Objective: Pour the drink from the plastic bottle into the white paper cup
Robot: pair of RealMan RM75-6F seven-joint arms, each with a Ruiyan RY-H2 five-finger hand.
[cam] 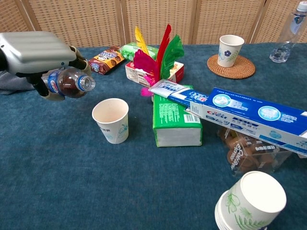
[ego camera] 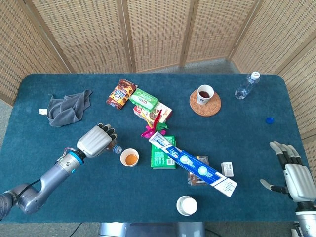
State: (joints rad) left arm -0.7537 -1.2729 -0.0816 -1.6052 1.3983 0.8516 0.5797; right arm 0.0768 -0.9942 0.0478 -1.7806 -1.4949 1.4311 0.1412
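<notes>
Head view shows the white paper cup [ego camera: 129, 157] from above with orange-brown liquid in its bottom; chest view sees only the cup's side and rim [cam: 111, 120], not the contents. Chest view shows the plastic bottle [cam: 68, 83] clearly: uncapped, dark drink inside, tipped close to horizontal, mouth toward the cup but short of the rim and above it. In head view only the bottle's neck [ego camera: 116, 148] pokes out from under the left hand [ego camera: 95, 140]. Left hand [cam: 34, 51] grasps the bottle, fingers wrapped over the body, held off the table just left of the cup. Right hand [ego camera: 291, 173] is only in head view, at the table's right edge, holding nothing, fingers spread, well apart from everything. Around: green box [cam: 175, 122] just right of the cup, toothpaste box [cam: 249, 116] lying across it, coloured feathers [cam: 158, 52] behind, snack packs [cam: 103, 60] further back. Second paper cup on a woven coaster [ego camera: 205, 102], capped water bottle [ego camera: 246, 86], blue cap [ego camera: 269, 120] on the right, grey cloth [ego camera: 68, 107] far left, stacked cups [cam: 248, 201] at the front. Nothing lies between bottle mouth and cup.
</notes>
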